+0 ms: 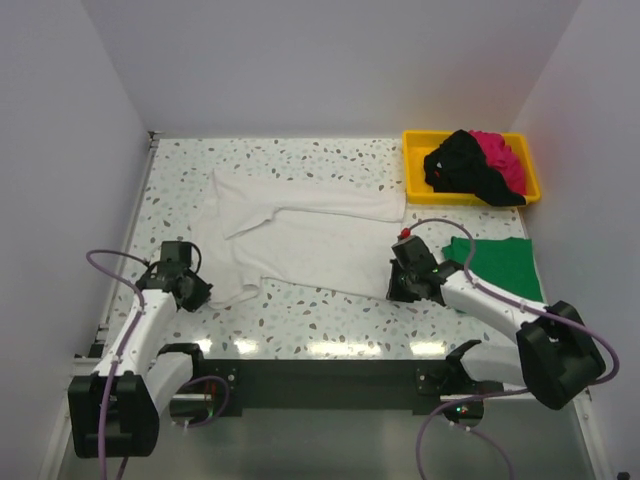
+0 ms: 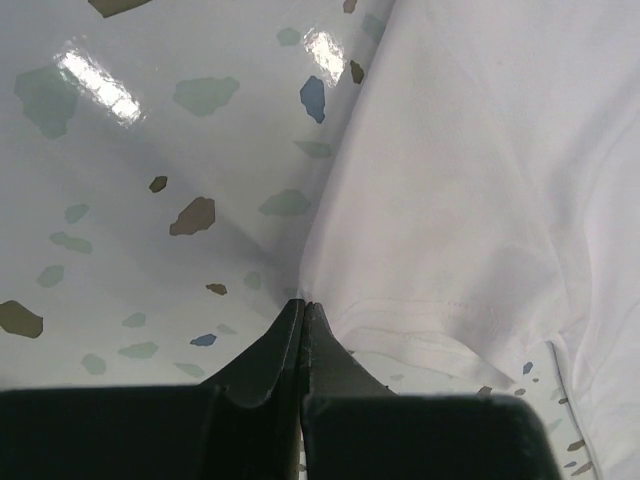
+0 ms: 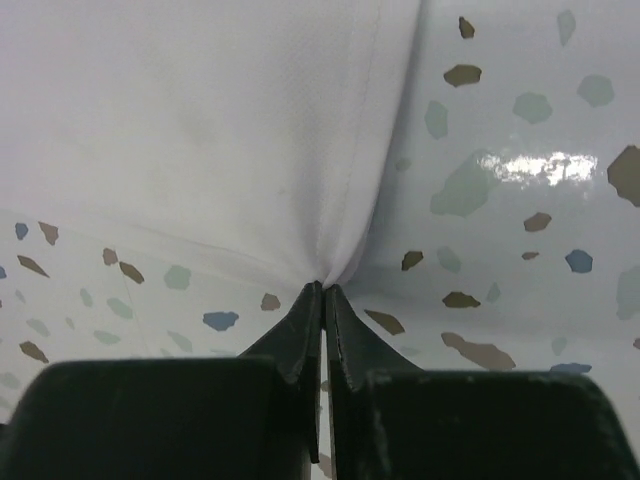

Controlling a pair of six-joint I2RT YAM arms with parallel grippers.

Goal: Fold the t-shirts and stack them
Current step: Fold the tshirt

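The white t-shirt (image 1: pixel 300 235) lies spread across the middle of the table. My left gripper (image 1: pixel 197 290) is shut on its near left corner; the cloth (image 2: pixel 470 200) runs away from the tips (image 2: pixel 303 305). My right gripper (image 1: pixel 400 283) is shut on its near right corner; the cloth (image 3: pixel 220 140) bunches at the tips (image 3: pixel 324 288). The green t-shirt (image 1: pixel 497 265) lies folded at the right. The black t-shirt (image 1: pixel 462 165) and the magenta-pink t-shirt (image 1: pixel 503 160) are heaped together at the back right.
A yellow plastic tray (image 1: pixel 418 165) at the back right corner holds the black and pink shirts. White walls close in the table on the left, back and right. The dark front rail (image 1: pixel 320 380) runs between the arm bases.
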